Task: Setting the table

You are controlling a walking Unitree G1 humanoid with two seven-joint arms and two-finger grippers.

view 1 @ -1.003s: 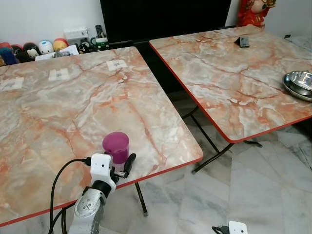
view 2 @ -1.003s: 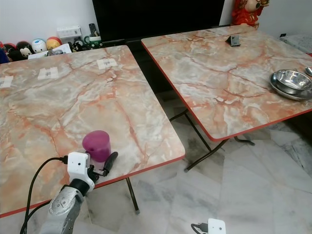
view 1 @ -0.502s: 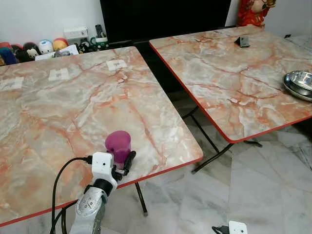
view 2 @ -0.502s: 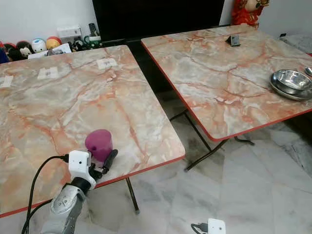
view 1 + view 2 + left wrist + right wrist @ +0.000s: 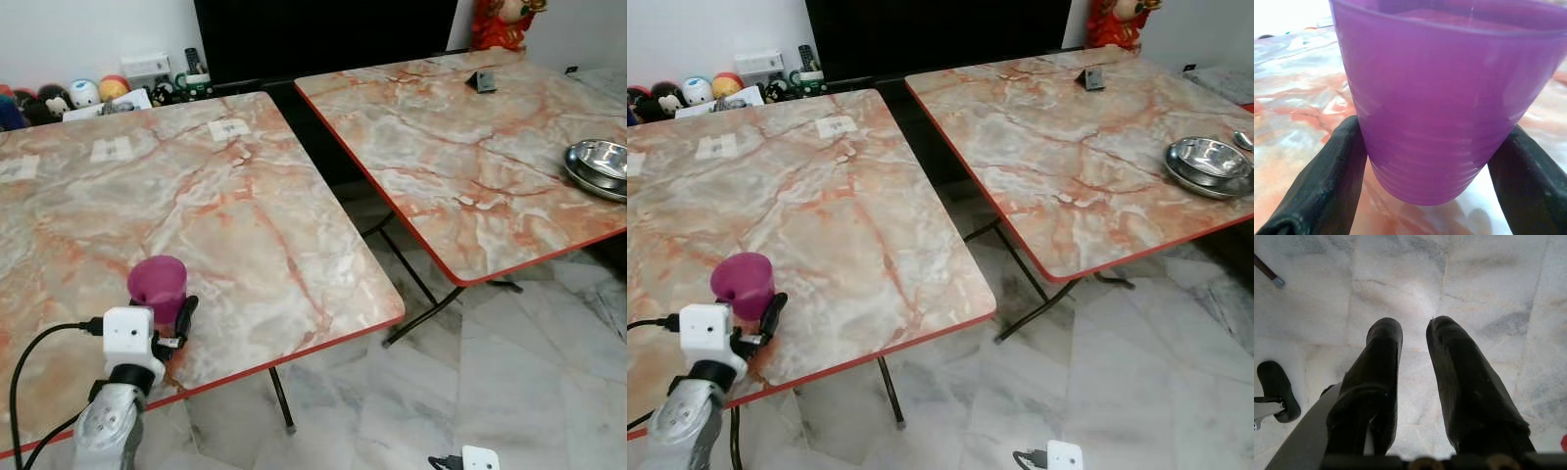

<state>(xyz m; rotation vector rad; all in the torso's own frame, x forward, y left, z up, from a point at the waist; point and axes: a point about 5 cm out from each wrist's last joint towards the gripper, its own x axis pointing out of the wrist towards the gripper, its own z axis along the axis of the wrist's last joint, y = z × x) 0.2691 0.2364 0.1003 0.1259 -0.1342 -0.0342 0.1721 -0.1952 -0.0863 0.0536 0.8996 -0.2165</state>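
Two marble-patterned folding tables (image 5: 235,211) stood side by side on a pale marble floor (image 5: 509,392), before a dark screen (image 5: 323,34)

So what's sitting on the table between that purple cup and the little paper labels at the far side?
Nothing: in the left eye view, bare marble tabletop runs from the purple cup, held in the left gripper, to the paper labels.
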